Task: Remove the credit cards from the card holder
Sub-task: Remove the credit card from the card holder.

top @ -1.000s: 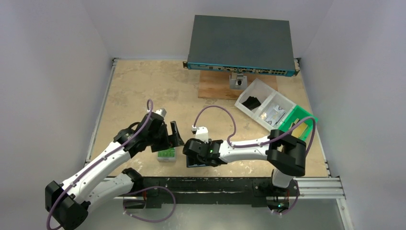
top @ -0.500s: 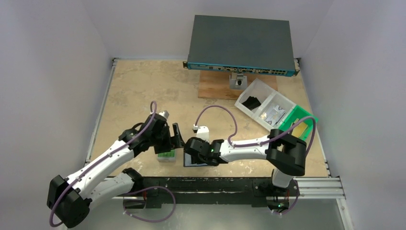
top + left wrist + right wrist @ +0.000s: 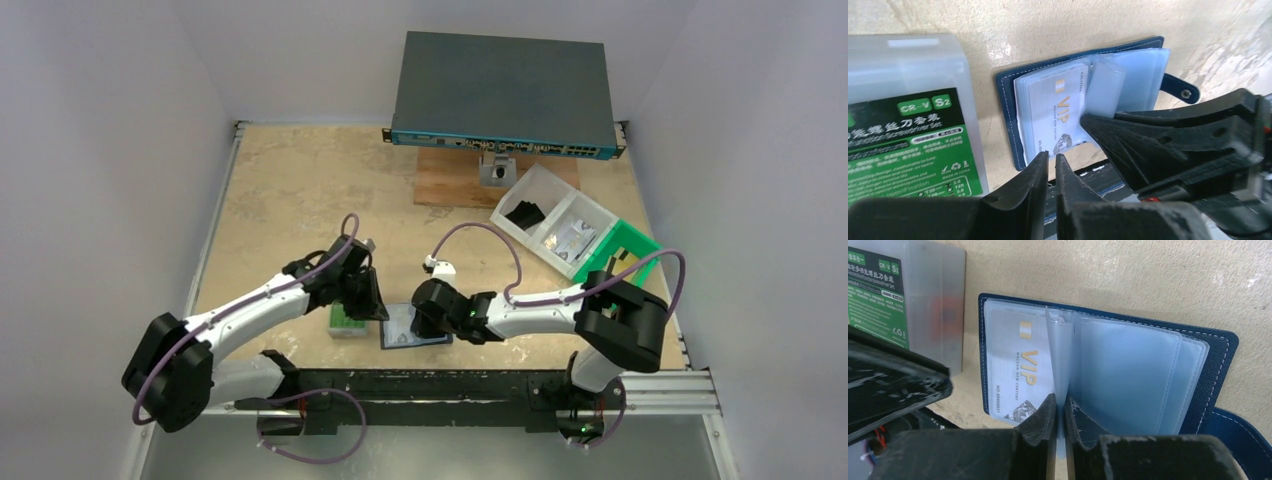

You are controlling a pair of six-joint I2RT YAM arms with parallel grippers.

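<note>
The right gripper (image 3: 1059, 402) was found closed on a single clear sleeve (image 3: 1060, 355) of the card holder (image 3: 1220, 360), near the fold. Its two fingertips pinched the sleeve's near edge, and the sleeve stood upright between them. The left gripper (image 3: 1049, 159) had its jaws drawn almost together, with only a thin slit left between them. Its tips hovered above the table by the card holder's left edge. Nothing was caught there.

The card holder lay open and flat on the table (image 3: 280, 180) close to its near edge, between the two grippers, with its navy cover underneath. Its snap tab (image 3: 1180, 90) stuck out at the right. One credit card (image 3: 1018, 365), pale with gold "VIP" lettering, was seated in the top sleeve of the left half. The contents of the sleeves beneath it could not be made out. The sleeves of the right half (image 3: 1128, 375) lay flat and looked clouded.

Just beside the holder on the left stood a grey case (image 3: 908, 100) with a green label. Farther back on the table were a wooden board (image 3: 450, 180), a clear compartment box (image 3: 550, 220) and a green tray (image 3: 630, 245). A network switch (image 3: 500, 90) stood at the far edge.
</note>
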